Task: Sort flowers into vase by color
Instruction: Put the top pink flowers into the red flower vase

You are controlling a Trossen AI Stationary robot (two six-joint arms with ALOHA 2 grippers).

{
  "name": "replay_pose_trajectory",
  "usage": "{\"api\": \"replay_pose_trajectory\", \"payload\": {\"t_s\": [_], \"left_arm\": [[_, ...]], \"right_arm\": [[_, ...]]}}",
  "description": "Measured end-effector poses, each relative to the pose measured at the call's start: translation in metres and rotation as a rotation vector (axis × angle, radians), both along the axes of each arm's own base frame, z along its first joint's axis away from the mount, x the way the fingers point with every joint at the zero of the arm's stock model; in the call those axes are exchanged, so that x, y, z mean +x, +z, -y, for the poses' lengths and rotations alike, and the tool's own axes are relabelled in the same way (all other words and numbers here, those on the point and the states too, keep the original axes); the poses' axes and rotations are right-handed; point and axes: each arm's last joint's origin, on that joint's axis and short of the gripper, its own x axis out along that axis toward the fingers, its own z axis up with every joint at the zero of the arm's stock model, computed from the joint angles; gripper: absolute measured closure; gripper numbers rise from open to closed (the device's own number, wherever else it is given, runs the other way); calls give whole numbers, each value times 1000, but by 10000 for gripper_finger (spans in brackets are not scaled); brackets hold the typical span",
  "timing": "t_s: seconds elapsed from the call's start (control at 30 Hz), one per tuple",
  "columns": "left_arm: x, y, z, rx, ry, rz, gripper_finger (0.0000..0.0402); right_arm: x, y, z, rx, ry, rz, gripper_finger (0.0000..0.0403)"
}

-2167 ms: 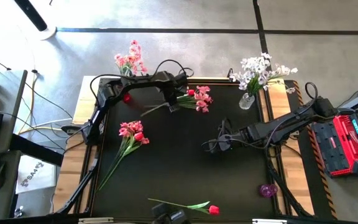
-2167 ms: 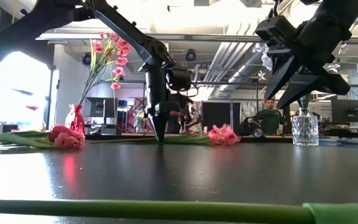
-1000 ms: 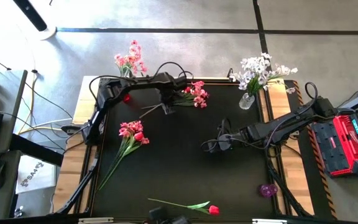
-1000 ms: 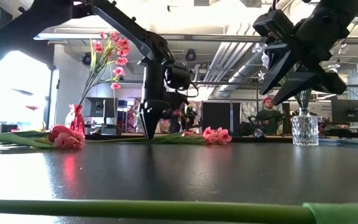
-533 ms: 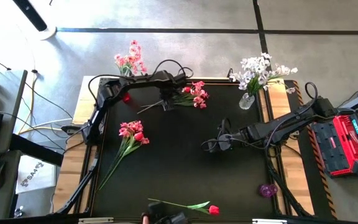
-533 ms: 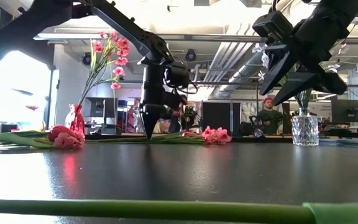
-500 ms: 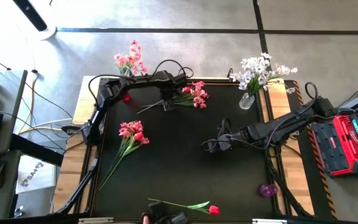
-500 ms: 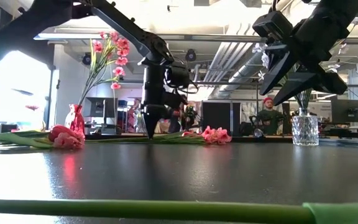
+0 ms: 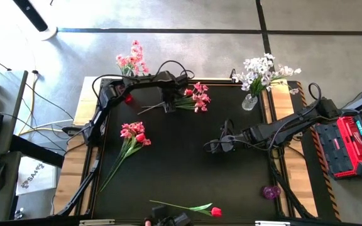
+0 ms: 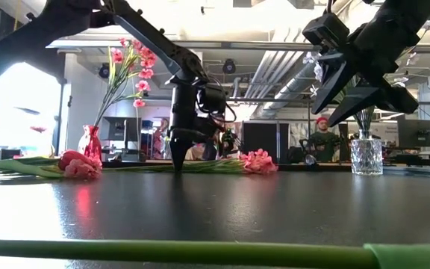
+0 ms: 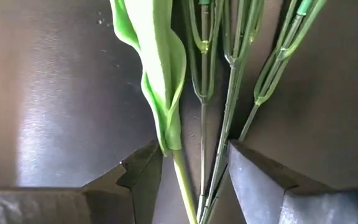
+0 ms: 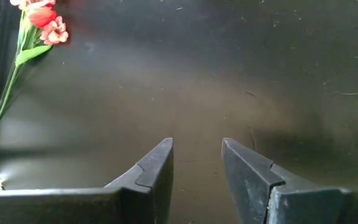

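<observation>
A bunch of pink blossom sprays with a red tulip [image 9: 197, 97] lies on the black table near its far edge, blossoms [image 10: 260, 161] resting on the top. My left gripper [image 9: 167, 107] stands over its stems, open around them. Hovering above the table's middle right, my right gripper [image 9: 213, 146] is open and has nothing between its fingers. A red vase [image 9: 128, 98] at the far left holds pink sprays. A glass vase [image 9: 249, 102] at the far right holds white sprays. My left gripper has the bunch's green stems [image 11: 199, 163] and a leaf's base loose between its two fingers, partway along the stems, short of the blossoms. The fingers [image 10: 178, 158] point straight down and lie across the stems. The bunch lies nearly flat, its blossoms on the table.
A second bunch of pink blossoms and a red tulip [image 9: 134, 133] lies at the left. A single red tulip [image 9: 215, 211] lies at the near edge, its stem [image 10: 200, 254] close before the low camera. A purple vase [image 9: 270, 191] stands near right. A red case [image 9: 354, 144] sits beyond the right edge.
My left gripper has edged toward the table's far left corner with the stems between its fingers. The bunch has slid a little along the table with it, blossoms staying on the top.
</observation>
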Motion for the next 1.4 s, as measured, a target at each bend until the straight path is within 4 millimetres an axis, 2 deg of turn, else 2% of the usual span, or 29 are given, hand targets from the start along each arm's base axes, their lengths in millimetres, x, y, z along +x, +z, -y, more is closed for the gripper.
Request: {"api": "replay_pose_trajectory", "payload": {"t_s": [0.13, 0.3, 0.37, 0.47, 0.57, 0.7, 0.8, 0.97, 1.03, 1.13, 1.33, 1.4], "left_arm": [[1, 1, 1, -29, 20, 27, 276], [2, 0, 3, -61, 24, 41, 374], [2, 1, 3, -90, 32, 57, 392], [3, 7, 5, -111, 43, 80, 390], [5, 27, 13, -187, 46, 157, 397], [11, 73, 16, -179, 48, 405, 400], [19, 91, 18, -205, 57, 566, 401], [28, 120, 26, -421, 52, 815, 401], [31, 119, 26, -430, 85, 821, 399], [33, 107, 33, -301, 106, 736, 381], [28, 78, 55, -310, 88, 597, 302], [27, 73, 60, -319, 86, 565, 274]], "right_arm": [[0, 0, 0, 1, -1, -1, 277], [0, 0, 0, 2, -1, 0, 277], [0, 0, 0, 2, -1, -1, 277], [0, 0, 0, 2, -1, -1, 277], [0, 0, 0, 6, 3, -2, 277], [-1, -1, 0, 3, 14, -17, 277], [-2, -2, 1, -13, 28, -36, 277], [-2, -2, 1, -16, 35, -39, 277], [-3, -2, 1, -23, 49, -44, 277], [-3, -3, 1, -24, 51, -56, 277], [-4, -3, 1, -19, 56, -67, 277], [-5, -4, 1, -21, 58, -75, 277]]}}
